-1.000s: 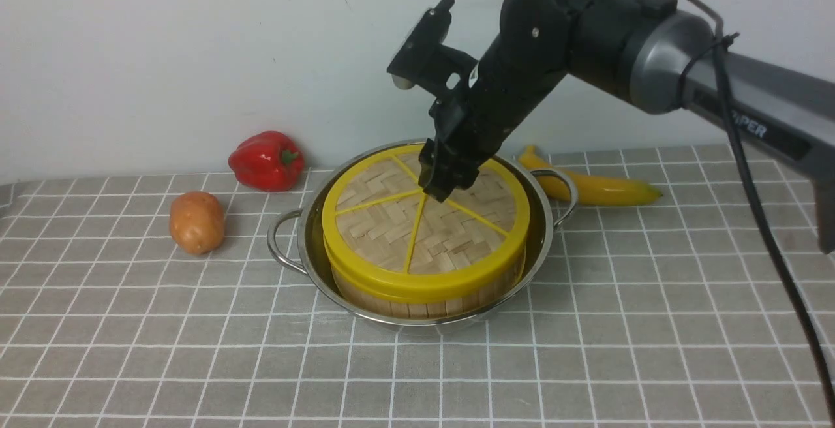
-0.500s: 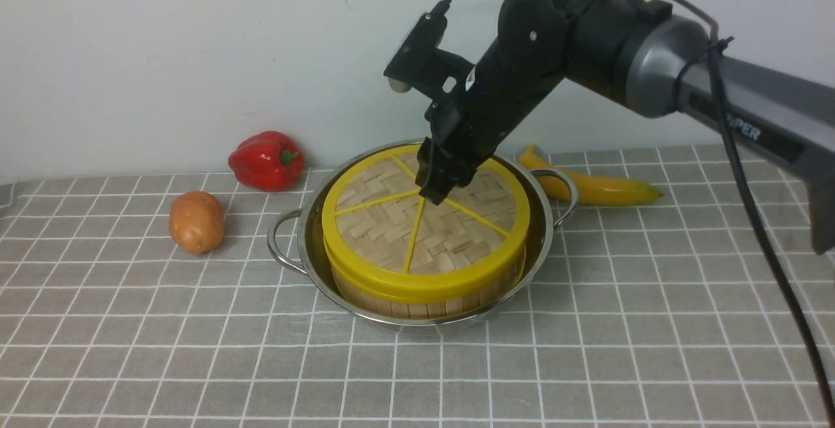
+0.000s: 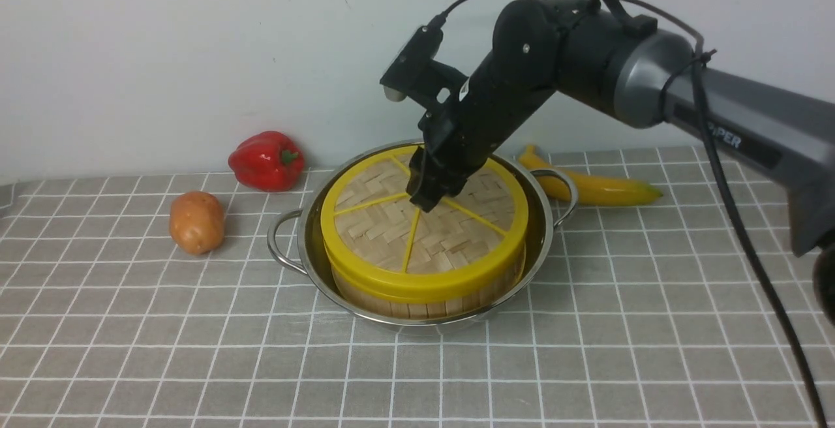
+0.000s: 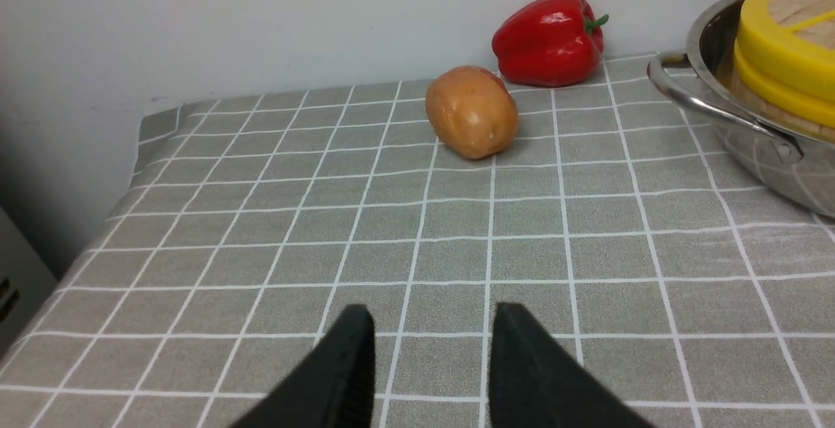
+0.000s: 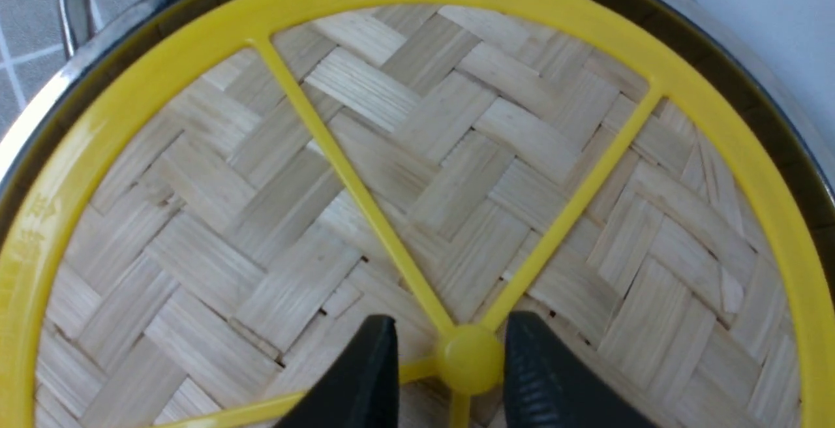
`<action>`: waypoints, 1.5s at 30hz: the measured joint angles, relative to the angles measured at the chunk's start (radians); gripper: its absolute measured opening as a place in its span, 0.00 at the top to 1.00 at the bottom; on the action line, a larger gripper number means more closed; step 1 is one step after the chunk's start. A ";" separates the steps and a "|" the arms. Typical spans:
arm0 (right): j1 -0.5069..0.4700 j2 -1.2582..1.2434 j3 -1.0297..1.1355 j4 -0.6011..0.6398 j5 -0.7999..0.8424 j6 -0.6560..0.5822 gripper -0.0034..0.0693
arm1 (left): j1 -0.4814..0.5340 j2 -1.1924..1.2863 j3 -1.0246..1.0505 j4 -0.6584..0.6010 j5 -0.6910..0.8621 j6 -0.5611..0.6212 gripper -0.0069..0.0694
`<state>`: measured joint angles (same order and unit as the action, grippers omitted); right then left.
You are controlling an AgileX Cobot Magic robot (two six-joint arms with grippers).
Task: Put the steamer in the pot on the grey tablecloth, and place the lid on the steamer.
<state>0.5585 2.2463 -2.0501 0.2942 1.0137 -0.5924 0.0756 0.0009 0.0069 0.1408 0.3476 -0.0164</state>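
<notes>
1. The pot [image 3: 545, 235], wide, shallow and shiny steel, stood upright at the centre of the grey tablecloth [image 3: 196, 350], its loop handles at about 9 and 2 o'clock.
2. The steamer [image 3: 424, 304], a round bamboo basket, sat inside the pot, its slatted wall showing above the rim at 6 o'clock.
3. The lid [image 3: 391, 219], woven bamboo with a yellow rim, spokes and centre knob, lay flat on the steamer.

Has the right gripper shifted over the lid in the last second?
Yes. Against the still pot, the right gripper has moved slightly down and toward the robot's left, at the lid centre.
</notes>
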 joint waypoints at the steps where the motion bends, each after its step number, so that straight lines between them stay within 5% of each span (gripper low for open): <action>1: 0.000 0.001 0.000 0.000 -0.001 0.001 0.62 | 0.000 0.000 0.000 0.000 0.000 0.000 0.59; 16: -0.001 0.008 -0.002 0.015 -0.014 -0.016 0.62 | 0.000 0.000 0.000 0.000 0.000 0.000 0.59; 23: 0.004 -0.026 -0.002 -0.083 -0.078 0.015 0.62 | 0.000 0.000 0.000 0.000 0.000 0.000 0.59; 30: 0.000 -0.159 -0.002 -0.236 -0.089 0.172 0.64 | 0.000 0.000 0.000 0.000 0.000 0.000 0.59; 36: -0.001 -0.250 -0.002 -0.278 -0.062 0.359 0.96 | 0.000 0.000 0.000 0.000 0.000 0.000 0.59; 45: -0.001 -0.413 -0.002 -0.431 -0.037 0.604 0.97 | 0.000 0.000 0.000 0.000 0.000 0.000 0.59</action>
<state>0.5578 1.8330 -2.0516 -0.1365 0.9767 0.0113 0.0756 0.0009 0.0069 0.1408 0.3476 -0.0164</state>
